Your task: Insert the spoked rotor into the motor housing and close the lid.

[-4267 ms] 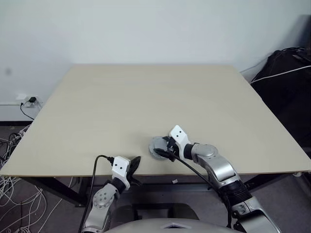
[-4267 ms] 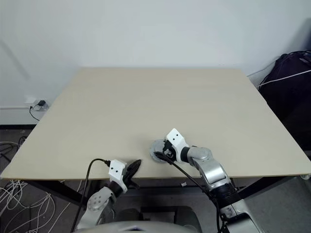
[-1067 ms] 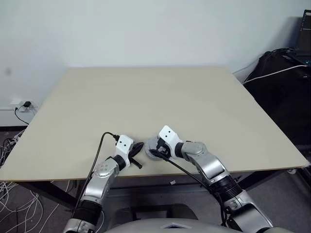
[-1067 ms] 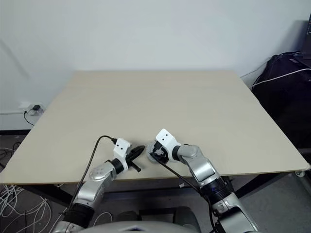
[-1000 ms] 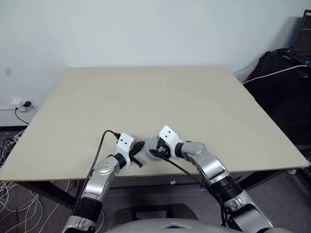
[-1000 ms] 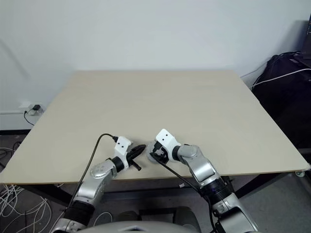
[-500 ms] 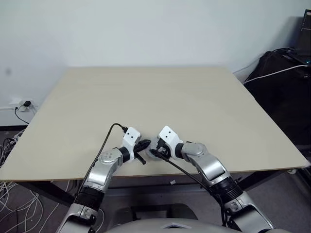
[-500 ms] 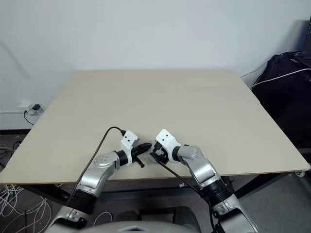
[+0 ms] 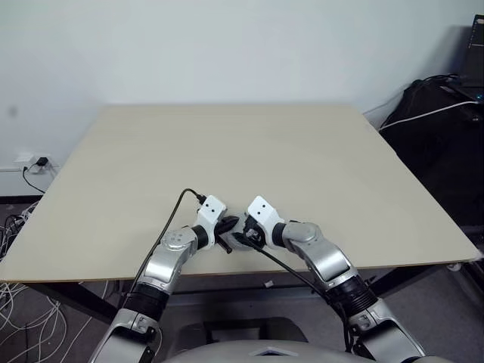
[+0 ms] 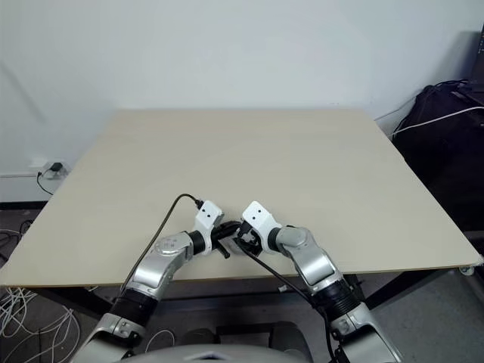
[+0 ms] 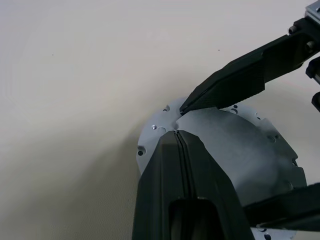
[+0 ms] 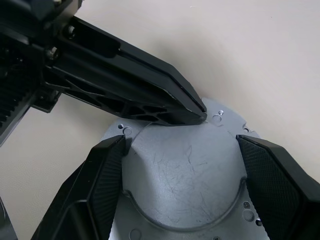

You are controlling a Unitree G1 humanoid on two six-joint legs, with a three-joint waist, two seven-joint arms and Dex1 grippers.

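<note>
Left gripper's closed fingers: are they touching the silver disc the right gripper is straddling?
Touching. In the right wrist view the left gripper, fingers shut, rests its tip on the silver disc at its raised edge, no gap visible; the right gripper flanks the disc.

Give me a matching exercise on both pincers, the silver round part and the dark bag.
1 left pincer
2 right pincer
3 silver round part
4 dark bag

A on the table, near its front edge
B shut, tip at the part's rim
C beyond the table's right side
D one finger each side of the part

Pairs: 1-B, 2-D, 3-A, 4-C
</note>
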